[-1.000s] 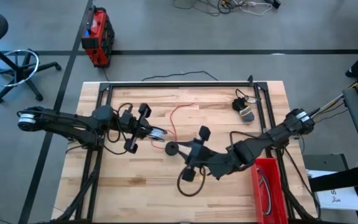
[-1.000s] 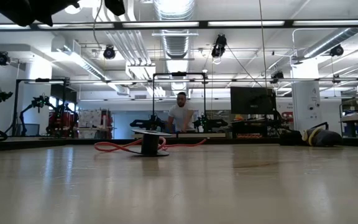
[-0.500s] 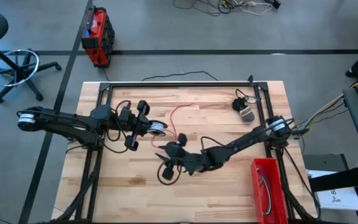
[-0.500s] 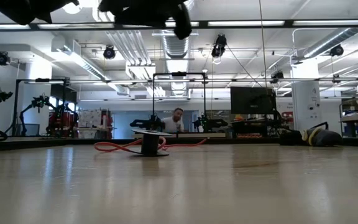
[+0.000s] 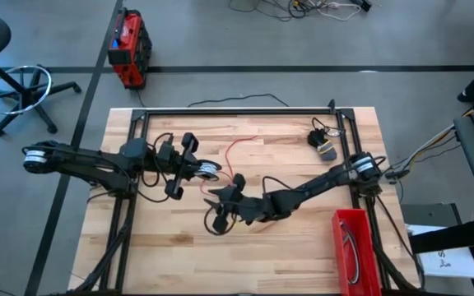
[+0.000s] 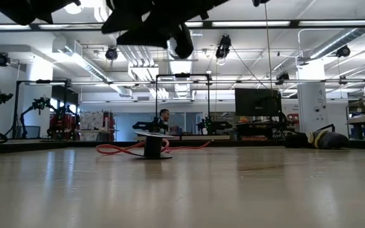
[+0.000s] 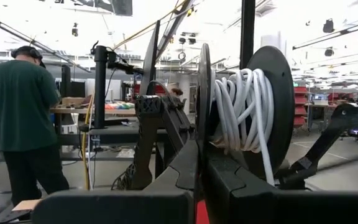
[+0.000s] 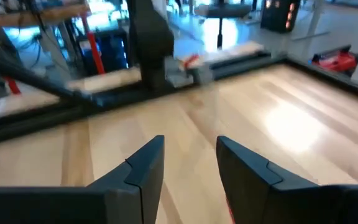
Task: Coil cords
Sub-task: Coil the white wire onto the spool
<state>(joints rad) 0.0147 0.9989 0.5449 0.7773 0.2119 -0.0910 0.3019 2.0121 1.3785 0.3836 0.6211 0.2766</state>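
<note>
Both arms meet mid-table (image 5: 319, 238); no readable labels.
Your left gripper (image 5: 189, 168) clamps a spool of white cord (image 7: 238, 109). Right gripper (image 5: 223, 200), frame centre: fingers (image 8: 145, 165) parted, empty; black cord (image 5: 219, 224) looped below, red cord (image 5: 235, 156) above, ends hidden.

No text, label, brand, number or sign can be read in any view; the markings on the white sheet (image 5: 449, 261) beside the counter (image 5: 171, 238) are too small to make out.
</note>
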